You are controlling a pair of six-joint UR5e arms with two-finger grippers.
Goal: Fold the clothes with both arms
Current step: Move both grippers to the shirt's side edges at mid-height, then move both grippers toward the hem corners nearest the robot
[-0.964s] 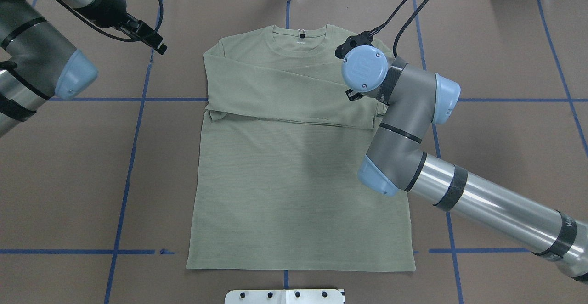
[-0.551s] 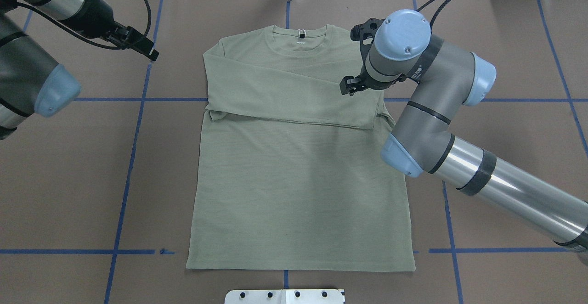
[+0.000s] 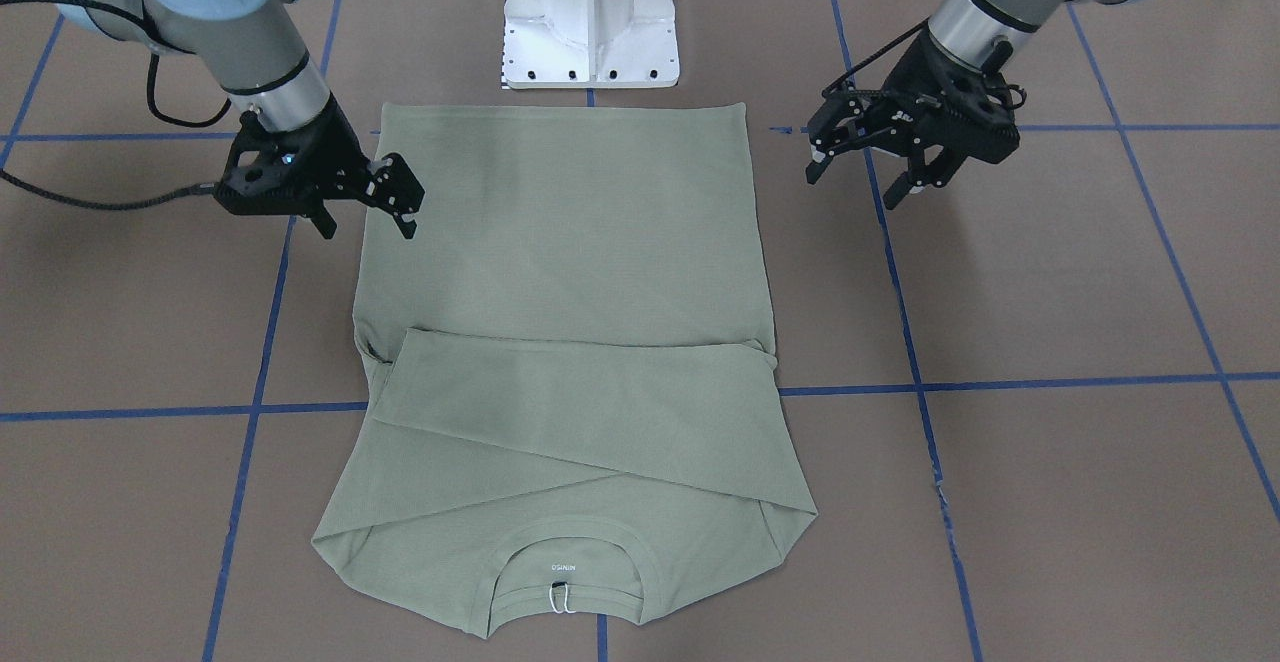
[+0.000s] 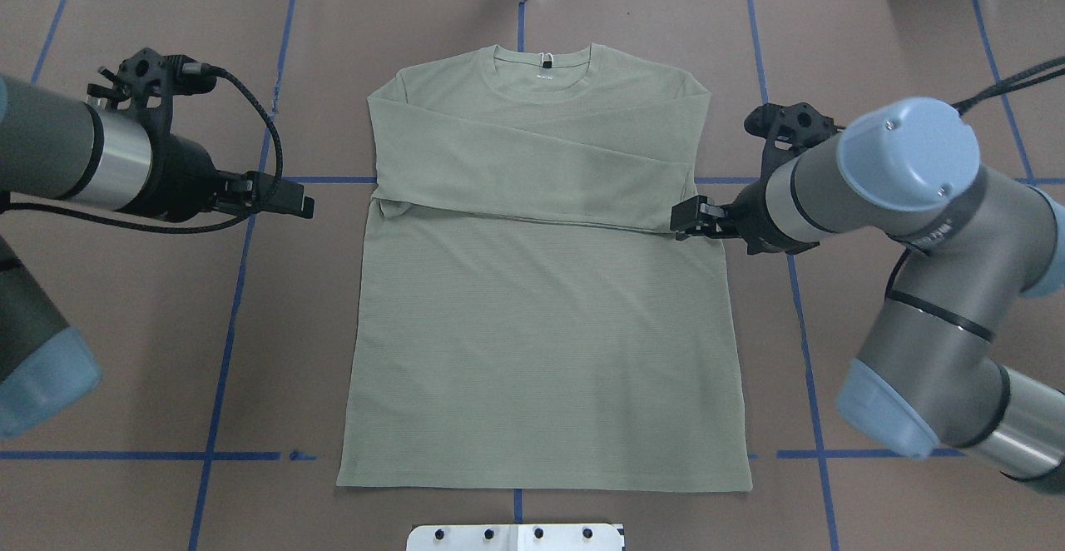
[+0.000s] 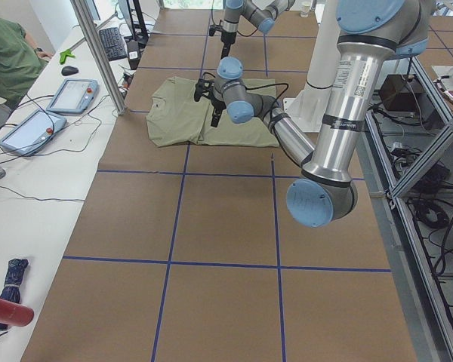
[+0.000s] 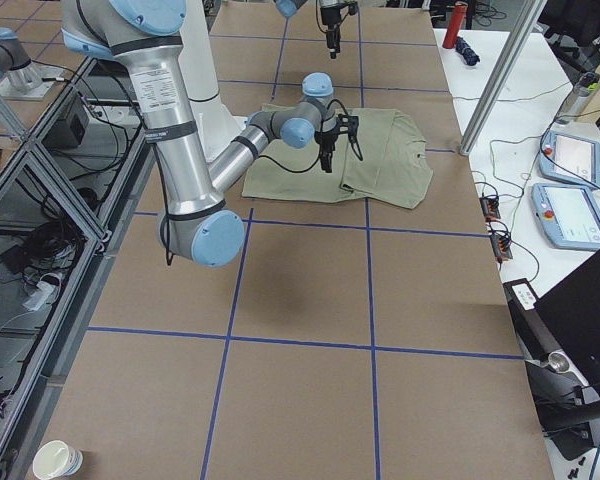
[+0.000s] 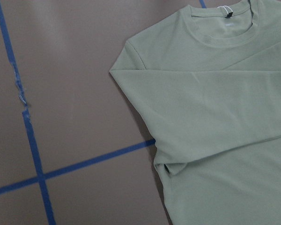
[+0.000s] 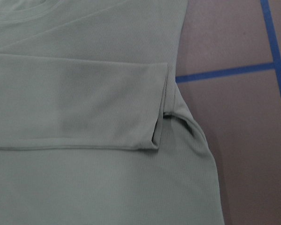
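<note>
The pale sage-green shirt [image 4: 541,326] lies flat and face up on the brown table, collar [image 4: 545,64] at the far side. Both sleeves are folded across the chest [image 3: 580,402]. My left gripper [image 4: 291,201] hovers open and empty over bare table, a little left of the shirt's edge at sleeve height; the front view shows its fingers spread [image 3: 850,190]. My right gripper [image 4: 684,220] is open and empty [image 3: 365,227] at the shirt's right edge, beside the folded sleeve's cuff [image 8: 159,133]. The left wrist view shows the shoulder and folded sleeve [image 7: 215,108].
The white pedestal base [image 3: 590,12] stands at the robot's side of the table, just past the shirt's hem [image 4: 541,484]. Blue tape lines [image 4: 241,285] cross the brown cover. Tablets [image 5: 68,94] and a seated person [image 5: 7,53] are beyond the far side.
My right gripper has left the shirt's right shoulder and swung out to its right edge by the sleeve fold. My left gripper has come nearer the robot and the shirt.
</note>
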